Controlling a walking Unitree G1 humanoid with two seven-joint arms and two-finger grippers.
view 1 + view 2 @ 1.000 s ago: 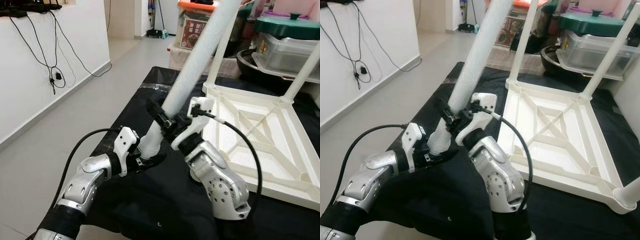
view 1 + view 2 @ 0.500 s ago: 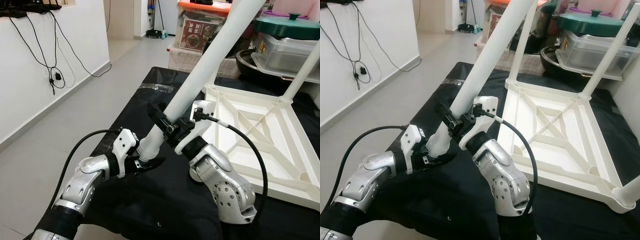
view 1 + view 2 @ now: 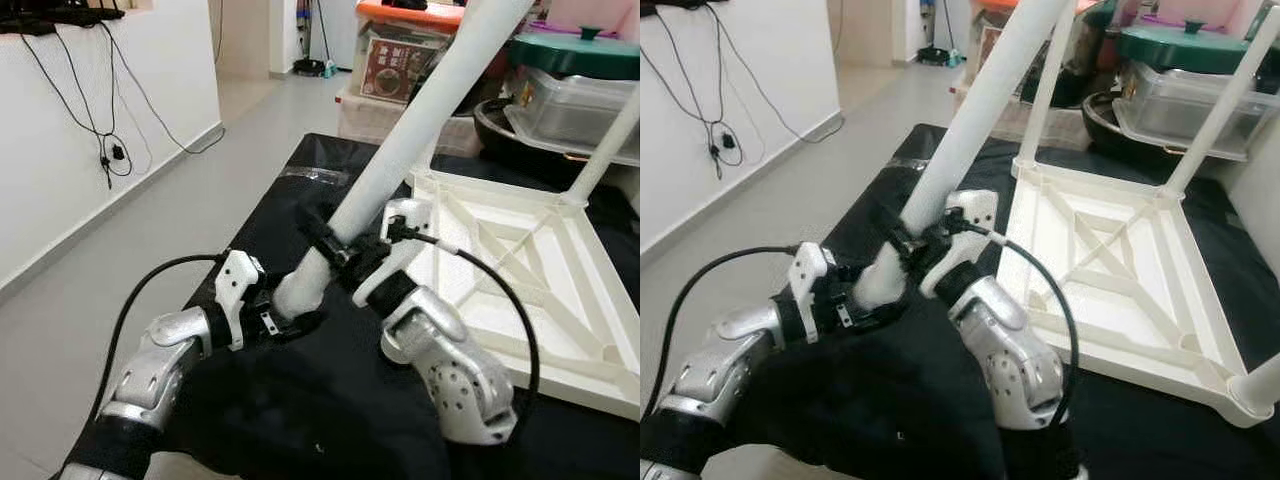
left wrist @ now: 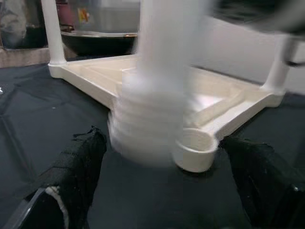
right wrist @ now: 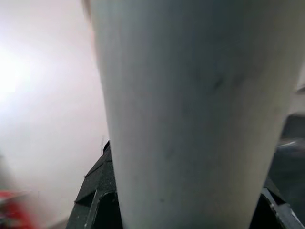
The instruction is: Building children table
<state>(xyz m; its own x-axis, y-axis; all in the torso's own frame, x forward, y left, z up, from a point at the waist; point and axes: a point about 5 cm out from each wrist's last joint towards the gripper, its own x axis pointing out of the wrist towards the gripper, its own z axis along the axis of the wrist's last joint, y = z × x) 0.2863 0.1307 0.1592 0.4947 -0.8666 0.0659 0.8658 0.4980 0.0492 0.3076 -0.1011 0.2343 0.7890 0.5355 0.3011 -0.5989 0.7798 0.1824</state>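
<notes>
Right pincer (image 3: 340,252) is clamped round the white table leg (image 3: 420,130), left pincer (image 3: 285,322) spread open round its ribbed end, tilted over the black worktop (image 3: 330,420) beside the upturned tabletop (image 3: 520,260), so it could swing off-line.

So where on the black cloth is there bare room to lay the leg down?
Bare cloth lies near the robot, in front of both arms, and at the far left corner beside the tabletop. The middle is crowded: the right gripper holds the leg there, with the left gripper open round its end.
</notes>
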